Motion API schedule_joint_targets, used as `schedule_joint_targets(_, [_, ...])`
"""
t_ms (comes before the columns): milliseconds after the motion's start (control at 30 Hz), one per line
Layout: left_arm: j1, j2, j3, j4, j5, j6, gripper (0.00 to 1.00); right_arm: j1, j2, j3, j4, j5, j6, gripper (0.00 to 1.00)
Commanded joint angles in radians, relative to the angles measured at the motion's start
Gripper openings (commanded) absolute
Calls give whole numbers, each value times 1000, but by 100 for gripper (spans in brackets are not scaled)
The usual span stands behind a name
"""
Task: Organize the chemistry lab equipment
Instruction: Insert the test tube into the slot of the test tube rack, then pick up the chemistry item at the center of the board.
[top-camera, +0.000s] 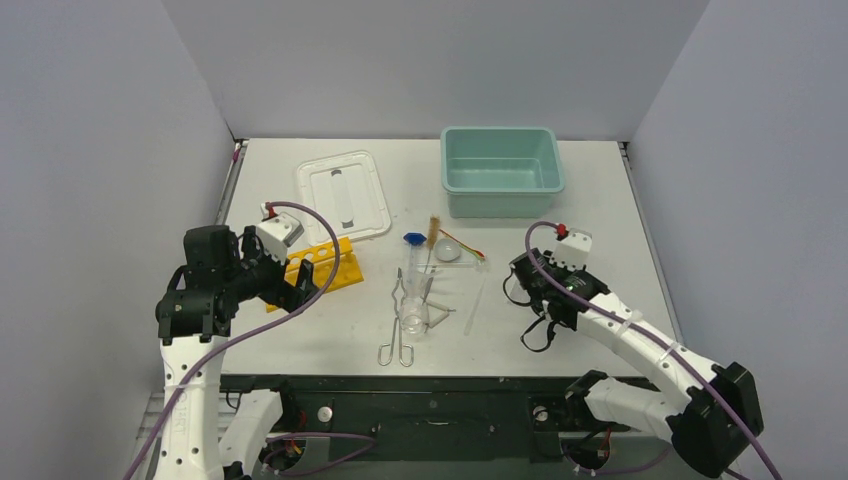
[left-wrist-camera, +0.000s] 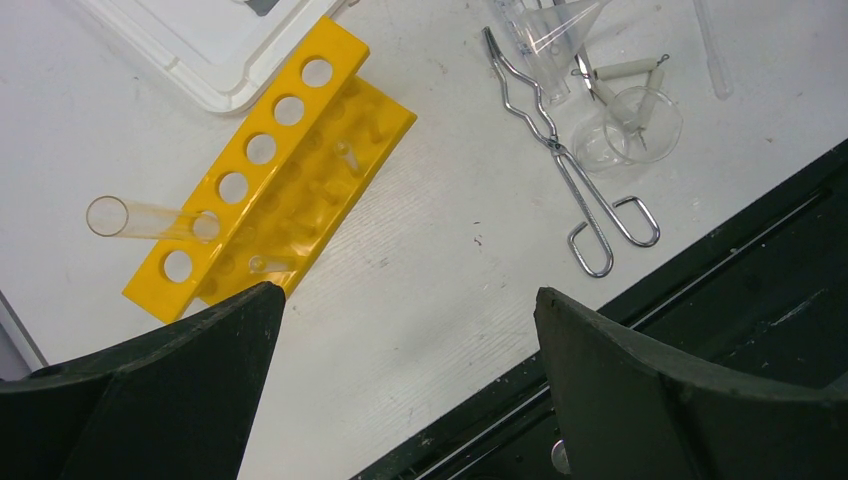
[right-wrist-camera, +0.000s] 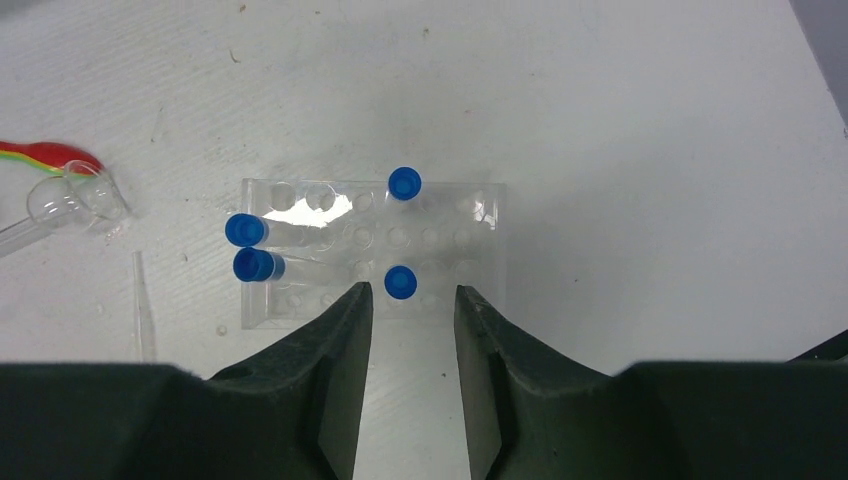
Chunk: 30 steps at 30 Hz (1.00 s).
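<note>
- Top external view: the left pincer hangs over the near end of the yellow rack on the left of the worktop. The right pincer sits low over the right side.
- The left pincer's jaws are spread wide and hold nothing. In the left wrist view the rack lies just beyond its fingers.
- One glass tube lies through a hole near the rack's end, with its open mouth sticking out sideways.
- The right pincer's jaws stand partly apart and pinch nothing. In the right wrist view a blue-capped vial shows in the gap between the tips and touches neither.
- That vial stands in the near row of a clear holed tray. Another stands upright in the far row, and two lean out over the tray's left edge.
- At mid-worktop the tongs lie with their loops toward the near edge, and the beaker is just beside them.
- The brush and the round dish lie farther back.
- The teal tub sits at the back right. The white lid lies at the back left, near the rack.
</note>
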Motion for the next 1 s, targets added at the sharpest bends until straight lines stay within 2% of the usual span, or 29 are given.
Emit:
schedule_joint_targets(0, [2, -14, 11, 24, 1, 11, 97, 10, -80, 53, -43, 4, -11, 32])
schedule_joint_targets(167, [3, -16, 20, 19, 1, 7, 97, 88, -150, 77, -7, -42, -24, 23])
schedule_joint_targets(267, [3, -8, 28, 18, 1, 1, 97, 170, -155, 42, 105, -113, -12, 17])
schedule_joint_targets(367, [2, -2, 31, 19, -3, 1, 97, 257, -79, -22, 214, -224, 34, 17])
schedule_joint_targets(500, [2, 1, 34, 17, -15, 4, 97, 329, 61, -55, 328, -291, 88, 20])
schedule_joint_targets(833, [3, -1, 50, 0, -31, 10, 97, 272, 267, -84, 523, -232, 123, 22])
schedule_joint_targets(967, [2, -4, 57, -7, -36, 15, 97, 222, 319, -77, 543, -197, 113, 20])
